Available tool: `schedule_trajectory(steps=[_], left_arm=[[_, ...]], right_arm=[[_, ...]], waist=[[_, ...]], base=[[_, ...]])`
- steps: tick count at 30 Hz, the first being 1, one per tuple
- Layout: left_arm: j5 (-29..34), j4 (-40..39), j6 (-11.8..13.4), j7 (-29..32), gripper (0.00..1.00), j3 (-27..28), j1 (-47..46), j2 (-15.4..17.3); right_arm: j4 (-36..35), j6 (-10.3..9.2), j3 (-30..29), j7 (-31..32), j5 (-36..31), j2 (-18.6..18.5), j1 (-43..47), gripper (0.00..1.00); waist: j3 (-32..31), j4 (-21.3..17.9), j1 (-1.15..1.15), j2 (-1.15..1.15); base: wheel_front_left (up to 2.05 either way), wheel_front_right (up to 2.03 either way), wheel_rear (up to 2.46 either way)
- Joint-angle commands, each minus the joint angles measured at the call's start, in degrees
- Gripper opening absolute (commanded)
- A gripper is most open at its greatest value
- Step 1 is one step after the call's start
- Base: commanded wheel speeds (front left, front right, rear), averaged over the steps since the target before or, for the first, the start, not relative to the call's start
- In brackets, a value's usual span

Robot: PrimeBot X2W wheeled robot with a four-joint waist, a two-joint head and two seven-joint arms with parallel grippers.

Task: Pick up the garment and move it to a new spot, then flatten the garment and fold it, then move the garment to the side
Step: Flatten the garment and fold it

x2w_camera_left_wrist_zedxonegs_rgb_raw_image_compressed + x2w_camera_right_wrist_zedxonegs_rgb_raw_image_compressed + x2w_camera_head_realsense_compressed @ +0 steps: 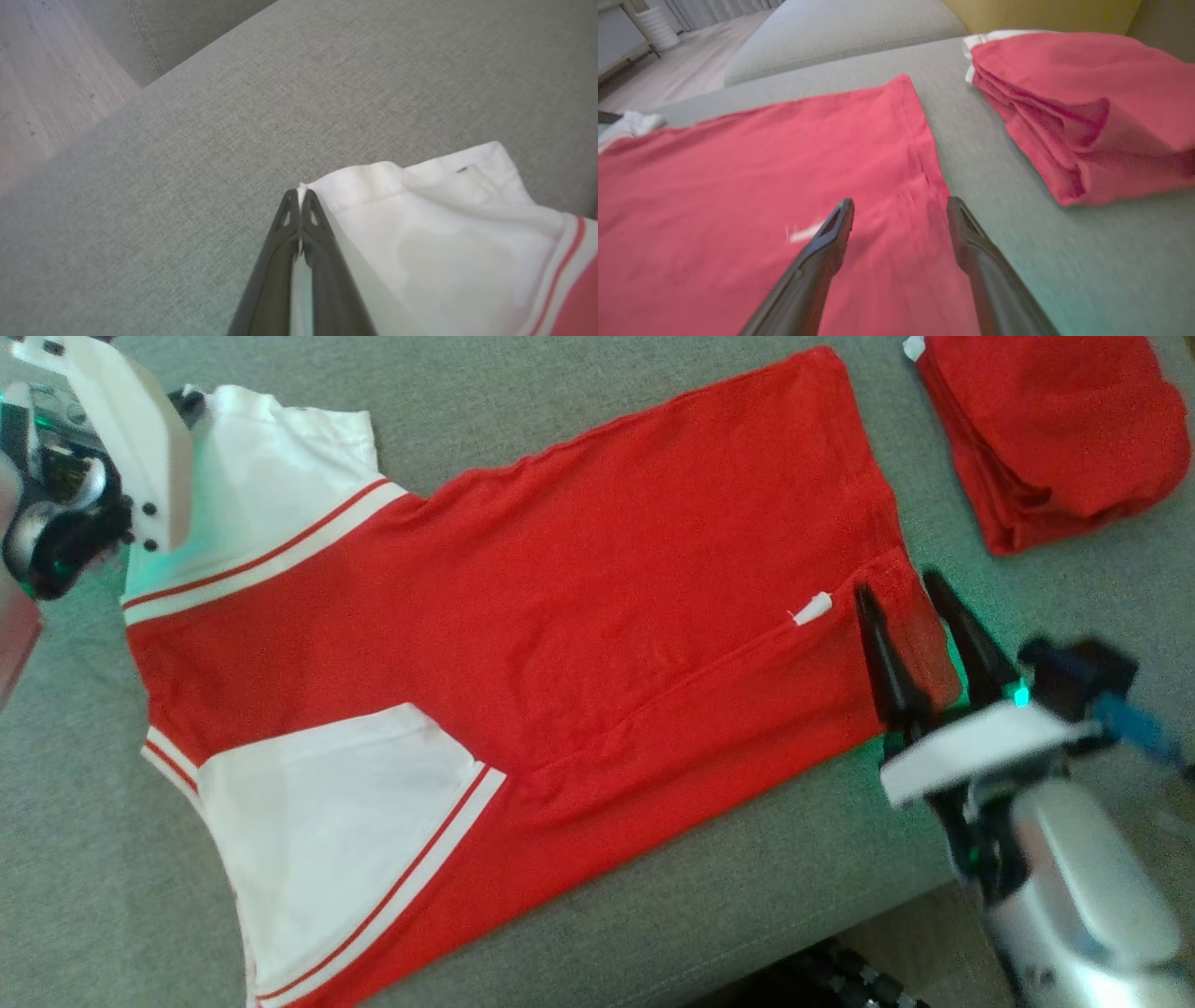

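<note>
Left wrist view: left gripper (301, 193) clamps the garment (444, 242) at a sleeve edge; right wrist view: right gripper (894, 583) gapes over its hem

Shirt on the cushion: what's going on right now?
The red-and-white shirt lies spread on the grey cushion. The left gripper is shut on the edge of a white sleeve. The right gripper is open over the red hem at the opposite end, not yet gripping. A folded red garment sits apart, beyond that hem.
</note>
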Motion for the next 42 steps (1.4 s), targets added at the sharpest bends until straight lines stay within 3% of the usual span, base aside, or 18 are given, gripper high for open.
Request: schedule_trajectory(steps=[1,7,12,16,30,40,42], left_arm=[[-0.45,-1.39,0.1,-0.57,0.0,1.98,-2.69,2.6],[-2.99,-2.02,0.1,-2.47,0.0,-1.66,-2.13,3.22],[-5.32,-2.54,0.1,-2.07,0.0,-4.59,-1.73,3.44],[-6.79,-3.48,0.1,-1.72,0.0,-6.61,-2.23,3.37],[-9.65,-6.38,0.1,-1.64,0.0,-11.77,-6.94,3.17],[-11.76,-6.1,0.1,-2.65,0.0,-14.13,-8.15,2.69],[-12.0,-6.12,0.1,-2.81,0.0,-14.47,-8.46,2.54]], right_arm=[[-1.98,0.37,1.01,0.76,0.91,-1.33,-1.38,1.0],[0.64,0.37,4.86,18.3,3.6,-7.18,-13.83,1.0],[11.17,0.37,8.62,32.22,5.89,-8.26,-24.71,1.0],[20.92,0.37,11.59,37.82,4.78,-8.27,-32.4,1.0],[41.51,0.37,11.2,30.75,1.41,-3.84,-44.99,1.0],[47.81,0.37,12.0,27.14,1.93,-2.68,-47.49,1.0],[48.66,0.37,12.17,26.72,2.23,-2.69,-48.0,0.96]], waist=[[-0.53,0.35,0.0,0.0],[-3.52,2.08,0.0,0.0],[-5.78,3.74,0.0,0.0],[-6.69,5.14,0.0,0.0],[-4.47,8.55,0.0,0.0],[-4.79,9.38,0.0,0.0],[-4.71,9.65,0.0,0.0]], base=[[0.0,0.0,0.0],[0.0,0.0,0.0],[0.0,0.0,0.0],[0.0,0.0,0.0],[0.0,0.0,0.0],[0.0,0.0,0.0],[0.0,0.0,0.0]])
